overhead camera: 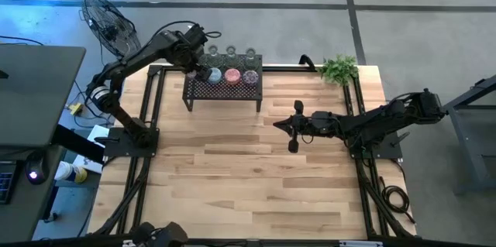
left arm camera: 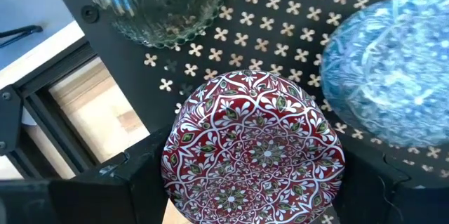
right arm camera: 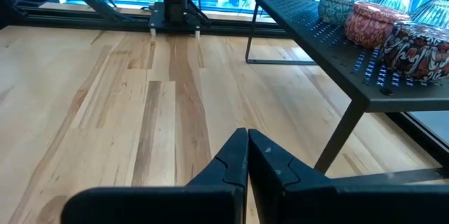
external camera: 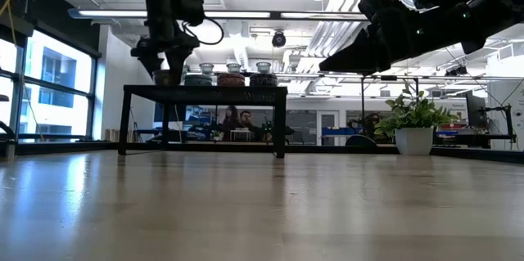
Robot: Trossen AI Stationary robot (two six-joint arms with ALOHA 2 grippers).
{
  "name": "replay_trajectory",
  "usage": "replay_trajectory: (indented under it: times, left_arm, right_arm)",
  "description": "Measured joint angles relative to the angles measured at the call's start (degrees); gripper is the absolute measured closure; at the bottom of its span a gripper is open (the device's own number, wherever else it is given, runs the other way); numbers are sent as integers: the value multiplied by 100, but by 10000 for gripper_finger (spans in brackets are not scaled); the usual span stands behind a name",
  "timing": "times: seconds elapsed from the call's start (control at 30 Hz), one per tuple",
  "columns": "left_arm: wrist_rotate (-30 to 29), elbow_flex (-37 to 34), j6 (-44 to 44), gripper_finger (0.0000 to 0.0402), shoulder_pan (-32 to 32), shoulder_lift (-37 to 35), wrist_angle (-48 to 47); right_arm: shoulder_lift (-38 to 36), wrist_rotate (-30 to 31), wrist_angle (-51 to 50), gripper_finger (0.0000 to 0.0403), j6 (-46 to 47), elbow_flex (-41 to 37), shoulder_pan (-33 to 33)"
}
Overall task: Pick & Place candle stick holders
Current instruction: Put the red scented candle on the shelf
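A black mesh rack (overhead camera: 223,90) stands at the table's far side. On it are a blue (overhead camera: 215,76), a pink (overhead camera: 232,76) and a purple (overhead camera: 249,77) candle stick holder, with clear glass ones (overhead camera: 231,52) behind them. My left gripper (overhead camera: 198,69) is over the rack's left end, shut on a red-and-white patterned holder (left arm camera: 254,155). My right gripper (overhead camera: 277,123) is shut and empty, above the bare table to the right of the rack. It also shows in the right wrist view (right arm camera: 247,147). My left gripper pinches the patterned holder between its two fingers (left arm camera: 123,189), one on each side of its round wall (left arm camera: 174,171). The fingers come from above, pointing down. The holder is upright over the rack's left end. Whether its base rests on the mesh, I cannot tell.
A small green potted plant (overhead camera: 339,69) stands at the far right corner. A fan (overhead camera: 108,24) is off the table's far left. The wooden table top (overhead camera: 248,185) lies in front of the rack. People sit in the room behind (external camera: 237,120).
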Motion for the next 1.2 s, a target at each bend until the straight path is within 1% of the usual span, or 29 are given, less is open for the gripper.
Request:
replay_trajectory:
  times: [0.13,0.3,0.83,1.07,1.2]
  left_arm:
    - [-38,0,-1,115,99,29,14]
    - [21,-2,-4,115,98,39,135]
    - [15,-7,42,115,99,212,106]
    - [6,-7,44,36,95,212,130]
    - [6,-7,58,24,95,212,113]
  right_arm:
    - [0,1,0,402,0,0,0]
    - [0,1,0,401,-1,0,0]
    - [0,1,0,401,-1,0,0]
    - [0,1,0,402,-1,0,0]
    - [0,0,1,401,-1,0,0]
